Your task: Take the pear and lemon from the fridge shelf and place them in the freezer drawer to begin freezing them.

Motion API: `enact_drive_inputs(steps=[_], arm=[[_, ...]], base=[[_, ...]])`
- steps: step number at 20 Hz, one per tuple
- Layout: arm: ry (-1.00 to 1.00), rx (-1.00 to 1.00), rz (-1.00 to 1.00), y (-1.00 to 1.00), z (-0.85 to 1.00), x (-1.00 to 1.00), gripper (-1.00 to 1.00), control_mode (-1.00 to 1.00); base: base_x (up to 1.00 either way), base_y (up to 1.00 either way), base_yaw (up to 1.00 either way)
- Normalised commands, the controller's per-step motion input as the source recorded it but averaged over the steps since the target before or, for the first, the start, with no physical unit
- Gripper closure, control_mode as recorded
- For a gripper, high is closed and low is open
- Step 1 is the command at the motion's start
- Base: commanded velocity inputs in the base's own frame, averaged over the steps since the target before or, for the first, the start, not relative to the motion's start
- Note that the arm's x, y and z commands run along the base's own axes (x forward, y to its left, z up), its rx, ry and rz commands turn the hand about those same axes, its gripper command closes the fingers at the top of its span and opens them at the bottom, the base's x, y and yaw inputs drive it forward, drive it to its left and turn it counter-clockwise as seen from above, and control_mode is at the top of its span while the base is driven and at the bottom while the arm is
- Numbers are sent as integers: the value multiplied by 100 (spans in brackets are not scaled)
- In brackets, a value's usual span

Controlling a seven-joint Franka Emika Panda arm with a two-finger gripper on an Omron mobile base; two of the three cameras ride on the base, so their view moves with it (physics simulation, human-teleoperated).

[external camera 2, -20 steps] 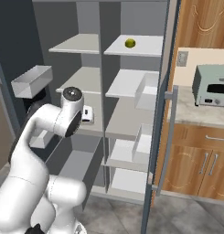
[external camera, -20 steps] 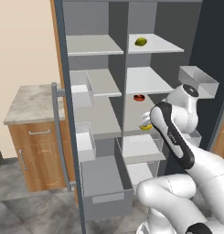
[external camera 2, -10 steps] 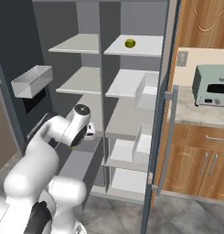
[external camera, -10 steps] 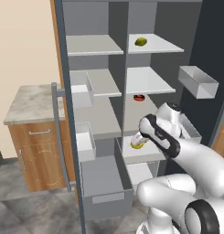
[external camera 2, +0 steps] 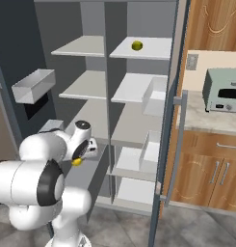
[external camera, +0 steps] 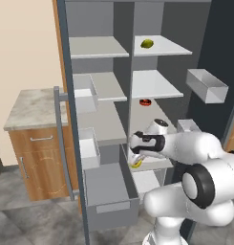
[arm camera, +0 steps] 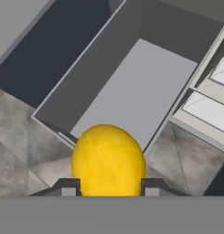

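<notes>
1. Pincer (arm camera: 107, 189) clamped on smooth yellow oval lemon (arm camera: 108, 160), one dark finger tip at each side of the fruit; same yellow fruit visible under the hand in the left base view (external camera: 136, 162) and the right base view (external camera 2: 77, 162).
2. Held in the air near the rim of the wide, deep grey box-shaped freezer drawer (external camera: 110, 207), which stands pulled out at the bottom of the open fridge; drawer floor bare in the hand view (arm camera: 131, 91).
3. Small greenish fruit (external camera: 147, 43), judged to be the pear, at rest on the thin pale grey top fridge shelf (external camera: 168, 46), well apart from the arm.
4. Step in hand, as judged: carrying the lemon to the drawer; release not yet made.
5. Next move, as judged: shift the hand over the drawer interior, lower between the walls, then part the fingers.
6. Afterwards: reach up to the top shelf for the green fruit.
</notes>
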Motion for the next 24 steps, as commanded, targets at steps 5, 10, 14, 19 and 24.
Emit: enact_drive_inputs(steps=[5,10,14,19,24], arm=[[2,0,10,2,-62,35,100,-100],[0,0,7,16,-60,5,100,-100],[0,0,7,18,-57,14,100,-100],[1,0,7,23,-60,13,100,-100],[0,0,7,14,-66,10,100,-100]], base=[[0,0,0],[0,0,0],[0,0,0],[0,0,0],[0,0,0]])
